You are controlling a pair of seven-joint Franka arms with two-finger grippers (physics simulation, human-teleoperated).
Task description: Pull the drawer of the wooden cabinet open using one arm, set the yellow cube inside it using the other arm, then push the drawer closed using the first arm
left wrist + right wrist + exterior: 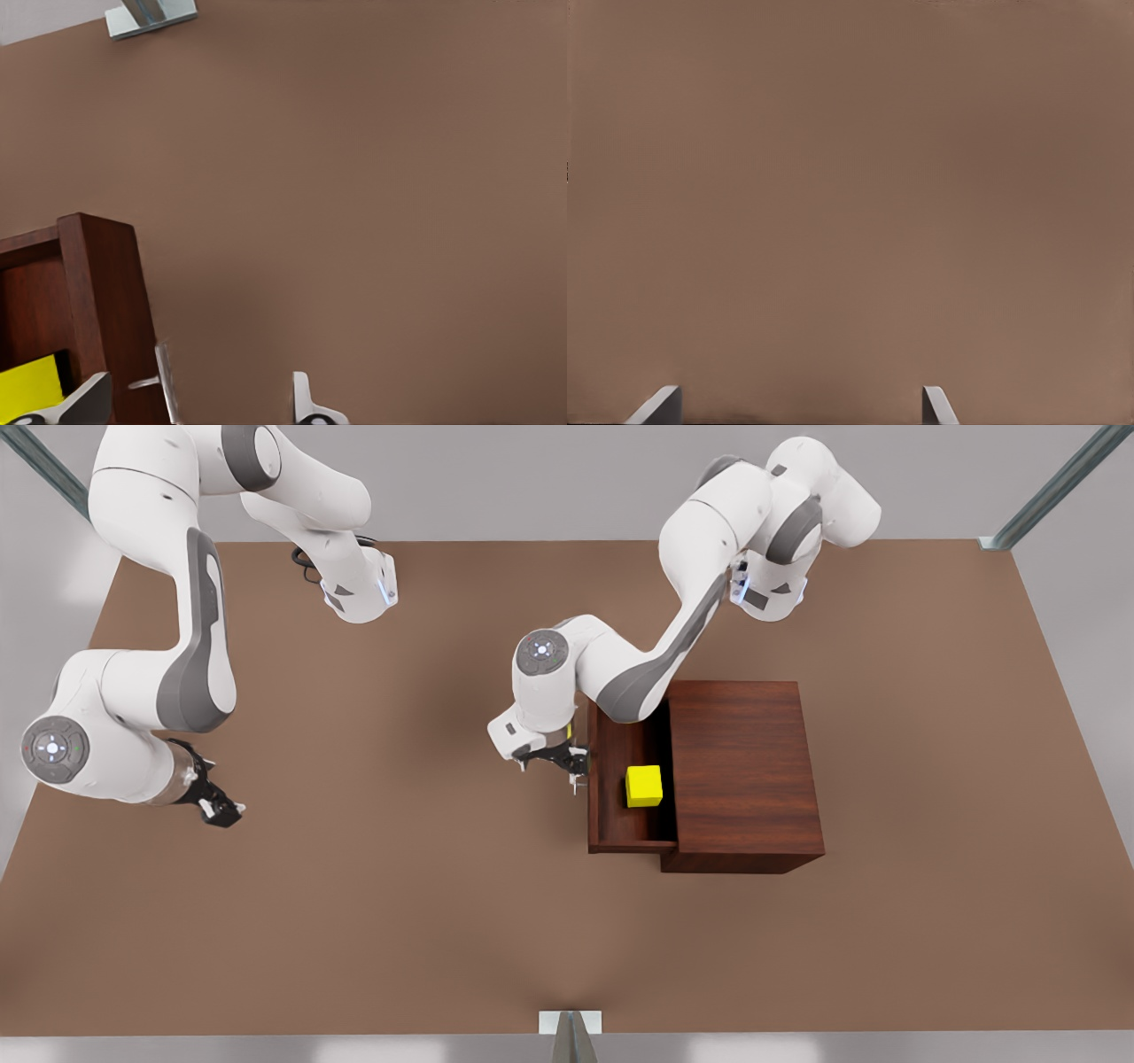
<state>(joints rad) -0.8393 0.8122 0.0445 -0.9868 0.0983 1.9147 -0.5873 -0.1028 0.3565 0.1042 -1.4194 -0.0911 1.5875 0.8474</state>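
Front view gives the whole layout: wooden cabinet [742, 775] sits at approx 3 o'clock of table center on the brown table [354, 921], its drawer [620, 841] pulled out toward the 9 o'clock side, w/ the yellow cube [644, 786] resting on the drawer floor, close to the cabinet's front edge and approx mid-way along the drawer. Left gripper [571, 766] hangs just at the drawer's front panel, on its 9 o'clock side, near the silver bar handle [164, 381]; right gripper [217, 808] waits well apart, out at approx 9 o'clock of the table over bare tabletop. Left wrist view adds what the front view can't: the handle close up, lying between the two pale fingertips [306, 403], which stand spread w/ a clear gap, not pinching it; also a corner of the drawer wall and a slice of the cube inside. It also catches a small metal bracket [151, 16] at the table's edge. Right wrist view has just brown table surface under its own fingertips [939, 405], set wide apart, nothing between them. In the front view the right gripper's fingers are too small to judge; the wrist view settles it.
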